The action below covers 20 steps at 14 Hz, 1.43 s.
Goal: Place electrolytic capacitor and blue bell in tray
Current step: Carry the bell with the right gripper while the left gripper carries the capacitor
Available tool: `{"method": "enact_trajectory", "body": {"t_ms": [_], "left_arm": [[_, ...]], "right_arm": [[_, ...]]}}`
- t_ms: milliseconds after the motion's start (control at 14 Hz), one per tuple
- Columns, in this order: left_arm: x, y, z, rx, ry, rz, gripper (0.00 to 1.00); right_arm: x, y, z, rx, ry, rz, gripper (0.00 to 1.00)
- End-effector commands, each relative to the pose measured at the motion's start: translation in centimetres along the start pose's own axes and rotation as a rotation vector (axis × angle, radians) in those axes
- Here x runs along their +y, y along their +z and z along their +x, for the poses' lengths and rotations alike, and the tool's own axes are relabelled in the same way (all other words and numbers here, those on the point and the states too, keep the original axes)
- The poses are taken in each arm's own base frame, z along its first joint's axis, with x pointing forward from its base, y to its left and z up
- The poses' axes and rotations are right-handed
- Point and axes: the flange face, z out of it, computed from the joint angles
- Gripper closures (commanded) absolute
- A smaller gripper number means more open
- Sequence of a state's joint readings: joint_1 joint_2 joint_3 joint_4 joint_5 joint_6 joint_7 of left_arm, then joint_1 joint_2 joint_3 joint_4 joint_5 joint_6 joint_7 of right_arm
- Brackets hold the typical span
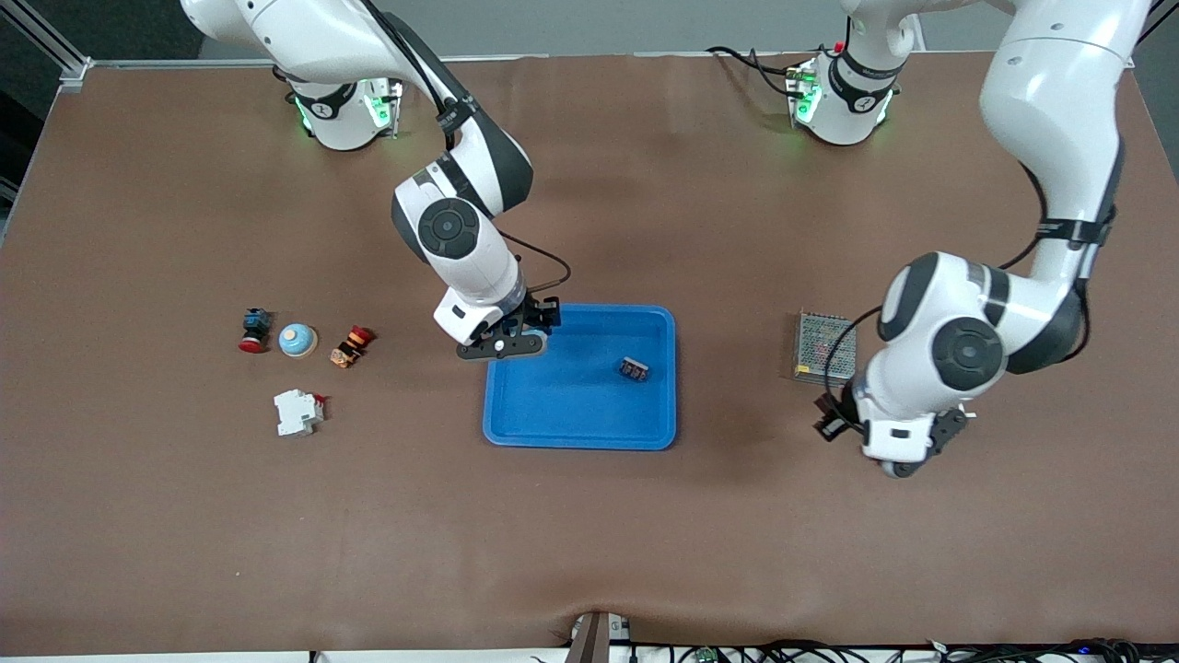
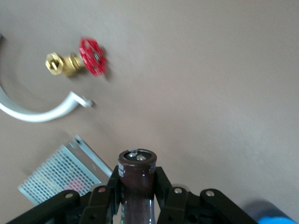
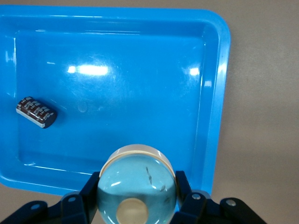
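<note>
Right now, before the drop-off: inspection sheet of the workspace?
Surface: brown table, bare between items.
Job's things: blue tray holds one small dark component; blue bell and electrolytic capacitor are both gripped, neither is in the tray.
Clutter: second blue dome, red push button, orange switch, white breaker, grey mesh box, brass valve.
Grippers: right gripper shut on the bell over the tray's corner; left gripper shut on the capacitor over bare table beside the mesh box.
Cables: bundle along the camera-side edge.
Surroundings: grey floor, dark mat and metal frame rails beyond the table.
</note>
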<state>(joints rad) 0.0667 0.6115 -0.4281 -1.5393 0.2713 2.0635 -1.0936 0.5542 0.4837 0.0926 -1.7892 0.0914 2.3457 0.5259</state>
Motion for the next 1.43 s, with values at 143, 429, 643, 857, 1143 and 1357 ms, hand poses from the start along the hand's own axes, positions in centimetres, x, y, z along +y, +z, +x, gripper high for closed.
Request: {"method": "enact_trajectory", "body": {"t_ms": [143,429,643,857,1143,1357], "left_arm": [[2.6,0.8,-3.9,-0.01,-0.013,0.016,1.0],[7.4,2.3,-8.1,-0.025,-0.127,-0.023,1.0],[9.9,3.7,-10.7,-0.032,-0.222,-0.088,1.0],[11.9,5.2,-13.0,-0.044,-0.302,-0.159,1.0],[13.8,8.2,-15.5,-0.071,-0.367,-0.223,1.0],[14.8,9.3,-17.0,-0.075,-0.399,-0.263,1.0]], "right_arm": [[-2.2,3.4,-1.4,0.072,0.012,-0.061,0.67],[-3.9,7.2,-3.1,0.159,0.017,-0.168,0.67],[-3.0,8.4,-2.2,0.18,0.022,-0.148,0.67],[-2.4,9.5,-1.1,0.197,0.027,-0.134,0.66],[-1.7,10.5,-0.8,0.2,0.018,-0.145,0.63],[-1.7,10.7,-0.9,0.199,0.016,-0.147,0.52]]}}
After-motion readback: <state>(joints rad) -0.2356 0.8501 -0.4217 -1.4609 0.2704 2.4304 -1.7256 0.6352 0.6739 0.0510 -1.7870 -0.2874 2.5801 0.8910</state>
